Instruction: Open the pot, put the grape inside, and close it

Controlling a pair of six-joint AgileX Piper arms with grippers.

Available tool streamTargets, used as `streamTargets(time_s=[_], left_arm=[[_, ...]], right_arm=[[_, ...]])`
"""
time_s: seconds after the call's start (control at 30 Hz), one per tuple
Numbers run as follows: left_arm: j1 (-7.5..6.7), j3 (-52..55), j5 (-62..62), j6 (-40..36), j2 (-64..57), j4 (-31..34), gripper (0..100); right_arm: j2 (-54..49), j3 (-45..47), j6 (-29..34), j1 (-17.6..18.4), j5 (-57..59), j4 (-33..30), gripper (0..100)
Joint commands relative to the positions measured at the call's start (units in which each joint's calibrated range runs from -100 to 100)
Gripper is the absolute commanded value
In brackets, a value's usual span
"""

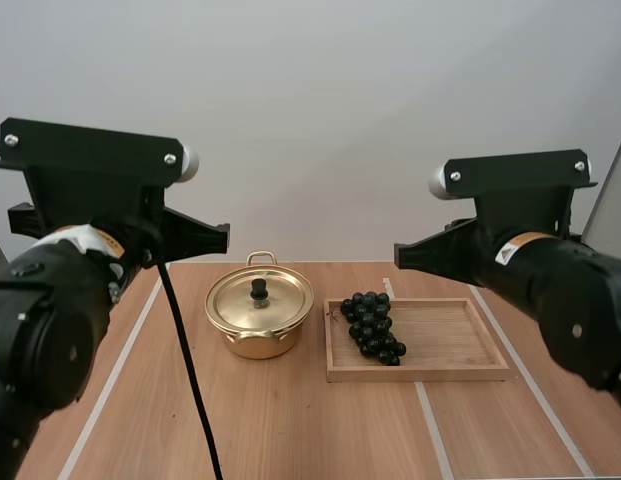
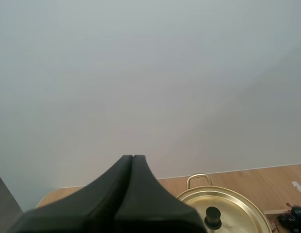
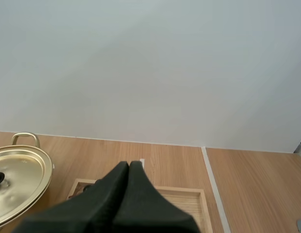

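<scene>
Above the table (image 1: 290, 430), the left gripper (image 2: 132, 159) and right gripper (image 3: 129, 165) hang with fingers pressed together, holding nothing. Ahead of them the pot (image 1: 256, 343) stands with its lid (image 1: 280, 303) on. Just beside it, the grapes (image 1: 371, 326) lie in the tray (image 1: 460, 345).

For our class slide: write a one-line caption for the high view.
Pot with its lid on, beside a tray holding grapes.
</scene>
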Motion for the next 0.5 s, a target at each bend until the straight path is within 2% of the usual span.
streamTargets(time_s=[0.0,0.13,0.3,0.47], left_arm=[[0.08,-5.06,5.42,-0.07,4.02,-0.28,0],[0.08,-12.53,15.53,0.19,9.63,-0.28,0],[-0.10,-21.61,27.71,4.61,16.89,-1.10,0],[-0.10,-28.33,39.25,14.17,23.75,-8.76,0]], right_arm=[[3.33,-5.10,-0.54,-0.19,3.63,-0.26,0],[8.67,-13.25,-0.54,-0.19,11.16,-0.26,0],[14.89,-22.54,-0.54,-0.19,21.73,-0.26,0],[21.06,-30.46,-0.54,-0.19,30.71,-0.26,0]])
